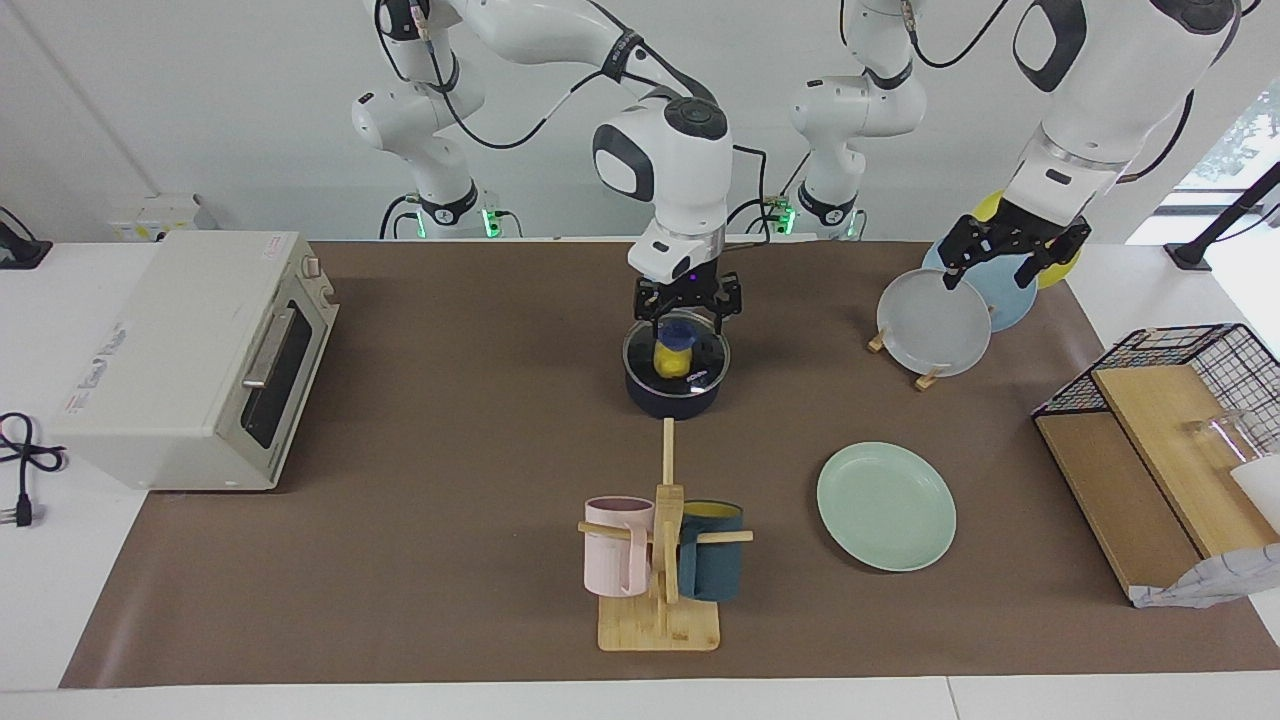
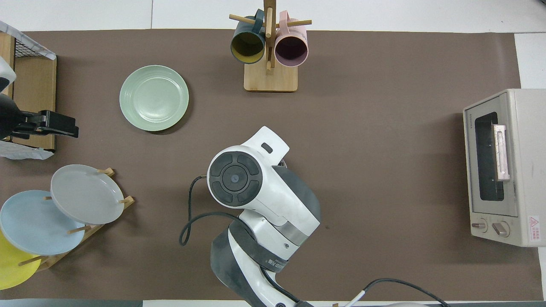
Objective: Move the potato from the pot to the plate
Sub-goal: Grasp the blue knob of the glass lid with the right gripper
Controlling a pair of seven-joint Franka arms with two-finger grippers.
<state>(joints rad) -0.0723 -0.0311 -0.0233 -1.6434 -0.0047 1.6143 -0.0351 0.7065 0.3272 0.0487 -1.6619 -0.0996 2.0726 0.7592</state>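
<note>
The potato (image 1: 669, 359) sits in the pot (image 1: 676, 391); the plate (image 1: 886, 506) lies farther from the robots, toward the left arm's end.

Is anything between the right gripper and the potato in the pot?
Yes. A glass lid with a blue knob covers the dark navy pot, over the yellow potato. The right gripper is at the knob.
</note>
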